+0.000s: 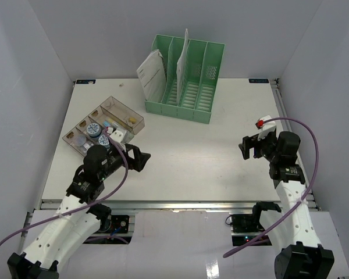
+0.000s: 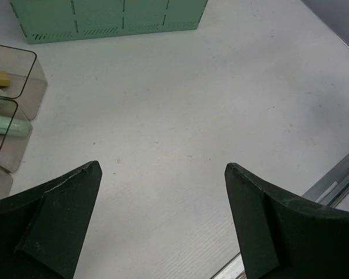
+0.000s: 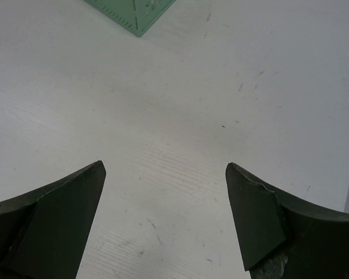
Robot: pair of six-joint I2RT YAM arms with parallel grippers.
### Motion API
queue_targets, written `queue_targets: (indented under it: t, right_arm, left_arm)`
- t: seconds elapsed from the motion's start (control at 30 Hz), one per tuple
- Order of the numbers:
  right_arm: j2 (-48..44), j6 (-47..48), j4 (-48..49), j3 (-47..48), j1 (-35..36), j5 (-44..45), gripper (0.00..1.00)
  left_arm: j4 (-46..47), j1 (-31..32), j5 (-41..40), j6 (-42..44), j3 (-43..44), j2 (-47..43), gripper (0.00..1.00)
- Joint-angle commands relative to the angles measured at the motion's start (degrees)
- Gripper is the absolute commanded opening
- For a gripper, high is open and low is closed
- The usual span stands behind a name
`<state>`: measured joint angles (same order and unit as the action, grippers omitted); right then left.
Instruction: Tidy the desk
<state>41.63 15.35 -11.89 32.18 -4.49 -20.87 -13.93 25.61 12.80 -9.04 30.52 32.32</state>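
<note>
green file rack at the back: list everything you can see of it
The green file rack looks like mint plastic, with several slots split by tall upright dividers, a slatted floor and a low front. It stands upright, slightly turned, on the desk at the far middle. Papers lean at its left end, and a white sheet stands in a middle slot. The right slots look empty.

On the tabletop (image 1: 192, 157), the file rack (image 1: 189, 81) stood far centre, papers (image 1: 153, 72) in its left slots; the compartment box (image 1: 104, 125) lay left, nearer than the rack.
</note>
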Motion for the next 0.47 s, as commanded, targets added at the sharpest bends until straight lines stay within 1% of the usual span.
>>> queue_targets:
  t: [0.0,0.1,0.3,0.33,0.4,0.43]
  right_arm:
    - [-2.8,-10.5,4.5,-1.3,-0.4,11.6,0.90]
    - [-2.7,-12.4,5.3,-1.0,-0.8,15.1,0.90]
    - [-1.9,-12.5,5.1,-0.6,-1.6,16.3,0.90]
    - [-2.0,-12.0,5.0,-0.6,-1.8,15.8,0.90]
    - [-2.8,-9.5,4.2,-0.8,-2.1,11.3,0.90]
    - [-3.4,-9.7,4.0,-1.0,-2.3,10.1,0.90]
  left_arm:
    - [1.0,-0.3,1.5,0.0,0.6,-3.5,0.98]
    - [0.5,-0.3,1.1,0.1,0.6,-4.0,0.98]
    - [0.3,-0.3,0.6,0.1,0.7,-4.0,0.98]
    - [0.2,-0.3,0.4,0.2,0.7,-4.0,0.98]
    - [0.0,-0.3,0.0,0.2,0.7,-4.3,0.98]
    - [0.0,-0.3,0.0,0.2,0.7,-4.5,0.98]
